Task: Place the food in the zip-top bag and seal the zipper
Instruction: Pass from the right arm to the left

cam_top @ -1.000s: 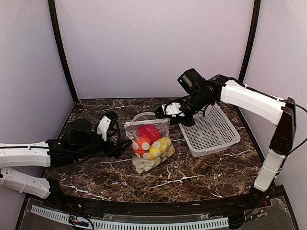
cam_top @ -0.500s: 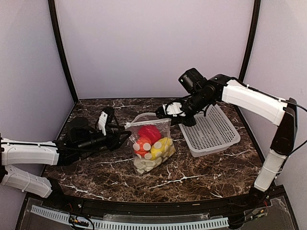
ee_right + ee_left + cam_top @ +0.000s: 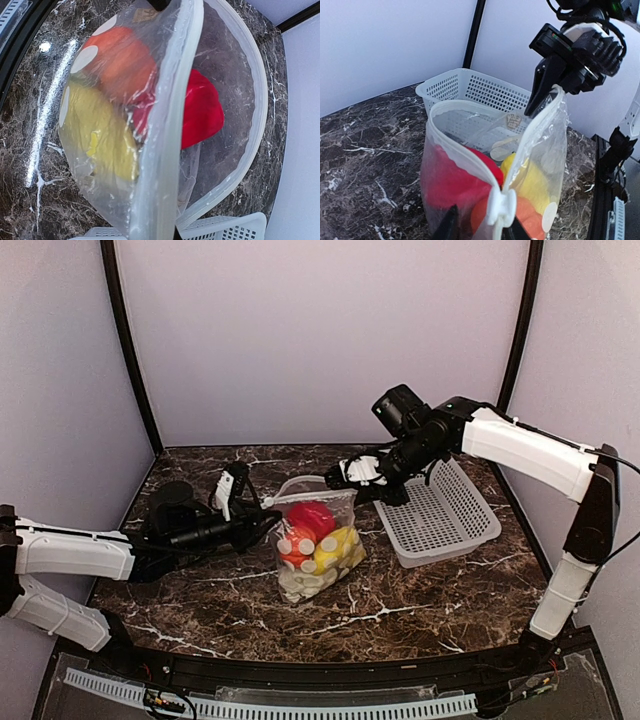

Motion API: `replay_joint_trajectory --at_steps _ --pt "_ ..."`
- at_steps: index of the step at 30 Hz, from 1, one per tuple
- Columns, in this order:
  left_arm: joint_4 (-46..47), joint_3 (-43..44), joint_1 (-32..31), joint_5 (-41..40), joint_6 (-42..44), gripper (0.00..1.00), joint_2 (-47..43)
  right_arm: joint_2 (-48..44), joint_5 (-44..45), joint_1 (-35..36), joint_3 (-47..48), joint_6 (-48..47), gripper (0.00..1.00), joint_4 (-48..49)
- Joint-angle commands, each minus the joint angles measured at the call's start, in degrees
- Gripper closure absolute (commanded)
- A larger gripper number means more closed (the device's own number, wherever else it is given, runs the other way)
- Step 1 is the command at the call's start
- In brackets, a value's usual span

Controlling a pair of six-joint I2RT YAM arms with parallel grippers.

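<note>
The zip-top bag stands on the table with its mouth wide open. Inside is the food: a red pepper, an orange-red round one and a yellow oblong. The zipper curves around the mouth to a white slider at the near-left corner. My left gripper has its black fingers closed in on that slider corner. My right gripper is shut on the bag's far corner and holds it up; its fingers are hidden in the right wrist view.
A white mesh basket sits right behind the bag on the right, under the right arm. The cell's walls and black corner posts close in the back and sides.
My left arm has reached right to the bag's near corner, and its jaws have gone from wide open to closed around the slider. The right arm and the bag have stayed put.
</note>
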Motion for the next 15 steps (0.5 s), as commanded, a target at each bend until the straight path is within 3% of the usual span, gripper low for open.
replay_joint_trajectory --at_steps 1,4,8,12,15 --pt "0.9 1.5 0.3 -1.0 0.5 0.83 -0.8 -1.4 -0.3 0.4 -0.4 0.8 0.97 0.0" --pt "-0.6 2.4 0.5 -1.2 1.5 0.94 -0.4 -1.1 -0.1 0.4 -0.3 0.8 0.97 0.1" --pt "-0.7 2.6 0.6 -1.5 1.6 0.97 -0.5 -0.9 0.0 0.4 0.8 1.3 0.94 -0.6" --pt "-5.1 5.0 0.7 -0.2 4.5 0.99 -1.9 -1.2 -6.5 -0.5 6.6 3.3 0.61 -5.9" --pt "-11.5 9.2 0.7 2.8 8.6 0.99 -2.0 -1.2 -14.1 -0.8 11.8 7.3 0.46 -7.0"
